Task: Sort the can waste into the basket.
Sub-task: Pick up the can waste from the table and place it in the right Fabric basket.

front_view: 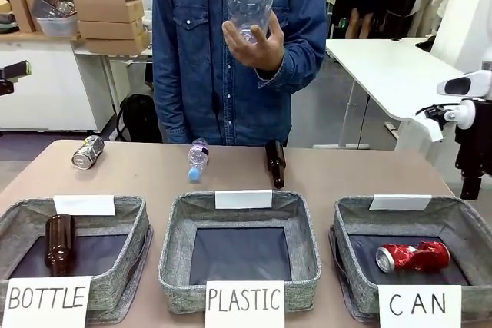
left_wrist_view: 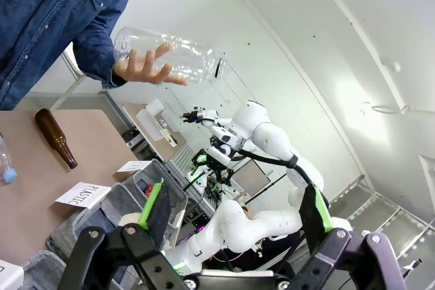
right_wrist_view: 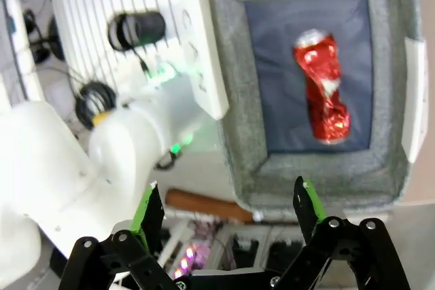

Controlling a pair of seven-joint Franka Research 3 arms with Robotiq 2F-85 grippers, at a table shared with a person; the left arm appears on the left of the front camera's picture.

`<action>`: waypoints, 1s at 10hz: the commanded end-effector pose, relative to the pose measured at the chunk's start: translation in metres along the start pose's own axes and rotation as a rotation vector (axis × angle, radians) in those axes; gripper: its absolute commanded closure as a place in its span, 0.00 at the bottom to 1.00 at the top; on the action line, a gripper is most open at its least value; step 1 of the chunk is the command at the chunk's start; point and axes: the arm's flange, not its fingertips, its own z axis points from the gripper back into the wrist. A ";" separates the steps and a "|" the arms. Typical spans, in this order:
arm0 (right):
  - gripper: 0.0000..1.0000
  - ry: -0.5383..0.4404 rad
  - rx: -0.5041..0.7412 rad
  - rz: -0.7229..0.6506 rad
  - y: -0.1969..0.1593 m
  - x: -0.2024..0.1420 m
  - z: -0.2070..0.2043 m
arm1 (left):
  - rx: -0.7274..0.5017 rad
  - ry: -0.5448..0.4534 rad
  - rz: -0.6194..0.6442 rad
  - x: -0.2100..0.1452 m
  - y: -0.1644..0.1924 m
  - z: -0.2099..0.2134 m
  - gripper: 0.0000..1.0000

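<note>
Your left fingers (left_wrist_view: pixel 151 205) are spread wide with nothing between them, raised above the tabletop (left_wrist_view: pixel 34 188) and pointing sideways toward your right arm. Your right fingers (right_wrist_view: pixel 309 203) are spread wide too, and empty, hanging above the CAN basket (right_wrist_view: pixel 234 100).

The red can (front_view: pixel 413 256), crumpled, lies on its side on the dark bottom of the CAN basket (front_view: pixel 461 224), at the tabletop's right. From the right wrist you see it (right_wrist_view: pixel 321 86) lying near the middle of the basket floor.

The grey can (front_view: pixel 88 152) lies on its side on the far left of the tabletop (front_view: pixel 154 178), behind the BOTTLE basket (front_view: pixel 138 220) and well apart from the CAN basket.

Across from you, the person's hand (front_view: pixel 257 44) holds up a clear plastic bottle (front_view: pixel 250 1). A small plastic bottle (front_view: pixel 197 159) and a brown glass bottle (front_view: pixel 275 163) lie on the tabletop behind the PLASTIC basket (front_view: pixel 177 243). Another brown bottle (front_view: pixel 59 242) lies inside the BOTTLE basket.
</note>
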 end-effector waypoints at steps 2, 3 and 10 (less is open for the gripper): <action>0.00 -0.971 0.377 -0.106 0.001 -0.008 0.037 | -0.020 -0.014 -0.024 0.001 -0.002 -0.002 0.00; 0.00 -1.319 0.606 -0.226 -0.005 -0.014 0.054 | -0.020 -0.014 -0.024 0.001 -0.002 -0.002 0.00; 0.00 -2.364 0.740 -0.402 -0.041 -0.099 0.047 | -0.020 -0.014 -0.024 0.001 -0.002 -0.002 0.00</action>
